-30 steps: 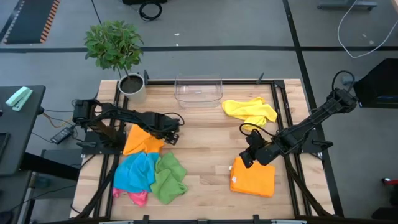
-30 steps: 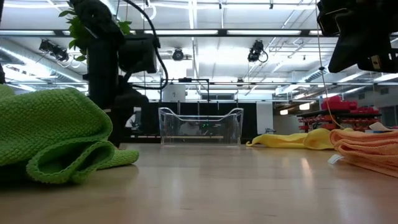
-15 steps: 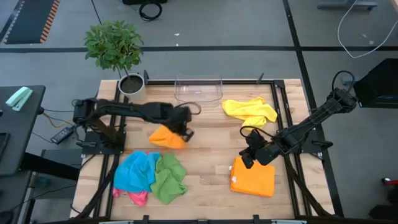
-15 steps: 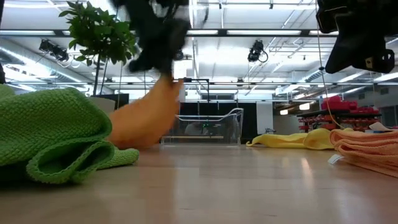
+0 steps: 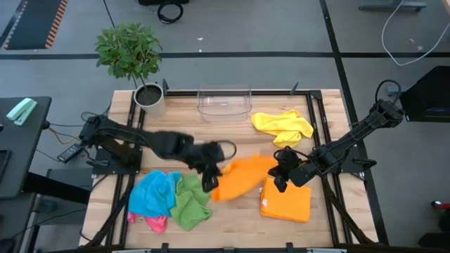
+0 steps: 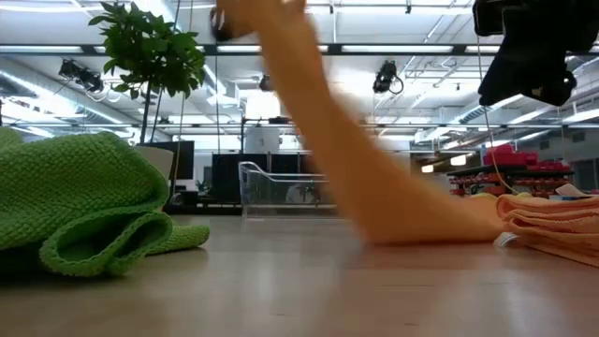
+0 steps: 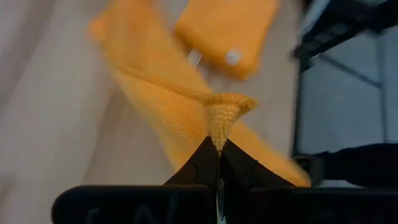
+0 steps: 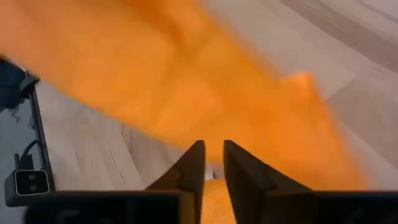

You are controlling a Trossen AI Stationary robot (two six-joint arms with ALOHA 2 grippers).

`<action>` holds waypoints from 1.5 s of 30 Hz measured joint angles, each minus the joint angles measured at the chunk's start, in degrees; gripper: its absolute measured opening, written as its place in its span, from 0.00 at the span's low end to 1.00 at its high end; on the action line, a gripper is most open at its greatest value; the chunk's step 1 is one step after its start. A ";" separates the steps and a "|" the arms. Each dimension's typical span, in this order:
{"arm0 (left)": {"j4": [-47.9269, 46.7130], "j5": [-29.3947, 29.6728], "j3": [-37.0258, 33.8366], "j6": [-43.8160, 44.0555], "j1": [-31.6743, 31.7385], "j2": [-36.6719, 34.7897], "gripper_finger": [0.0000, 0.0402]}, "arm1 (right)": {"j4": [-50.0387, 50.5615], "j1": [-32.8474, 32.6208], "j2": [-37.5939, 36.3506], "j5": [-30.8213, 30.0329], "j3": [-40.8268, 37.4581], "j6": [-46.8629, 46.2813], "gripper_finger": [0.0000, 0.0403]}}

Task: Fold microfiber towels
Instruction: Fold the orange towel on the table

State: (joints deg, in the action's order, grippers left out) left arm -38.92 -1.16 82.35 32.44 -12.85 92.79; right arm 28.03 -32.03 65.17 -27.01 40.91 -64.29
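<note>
My left gripper (image 5: 212, 181) is shut on an orange microfiber towel (image 5: 245, 176) over the middle of the table. The towel trails from it toward the right, blurred. A folded orange towel (image 5: 287, 202) lies flat at the near right. My right gripper (image 5: 281, 172) hovers over that towel's far left corner, its fingers a little apart (image 8: 213, 158) with nothing between them. Blue (image 5: 153, 193), green (image 5: 191, 202) and pink (image 5: 156, 223) towels lie heaped at the near left. A yellow one (image 5: 283, 124) lies crumpled at the far right. My left gripper pinches a small bunched-up bit of the orange towel (image 7: 222, 115) between its two fingertips (image 7: 208, 155). The held end (image 6: 271, 19) is high above the table. The cloth runs drawn out, slanting down to its lower end (image 6: 421, 225), which is at the tabletop beside the folded towel.
A clear plastic bin (image 5: 224, 100) stands at the far edge's middle, with a potted plant (image 5: 133, 56) at the far left corner. Bare wood (image 5: 235, 225) lies between the left heap and the folded towel.
My left gripper has taken hold of the orange towel on the left heap and lifted it. It has swung the towel toward the table's right and near side. The towel, first crumpled, now streams out long toward the folded orange towel.
</note>
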 joint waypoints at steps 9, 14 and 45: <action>23.34 0.26 -24.89 17.52 -3.56 0.05 0.03 | 3.28 3.49 1.30 -0.47 -0.02 -2.29 0.42; 28.29 0.29 -28.63 19.85 -4.57 0.01 0.05 | 11.94 10.74 3.59 5.40 -0.09 -2.77 0.45; 23.85 0.08 -28.68 15.79 -3.45 -5.22 0.58 | 0.70 22.51 4.46 22.04 -8.94 23.58 0.02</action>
State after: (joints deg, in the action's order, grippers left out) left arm -15.07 -1.08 53.67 48.23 -16.29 87.57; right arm 28.74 -9.52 69.63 -4.97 31.97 -40.71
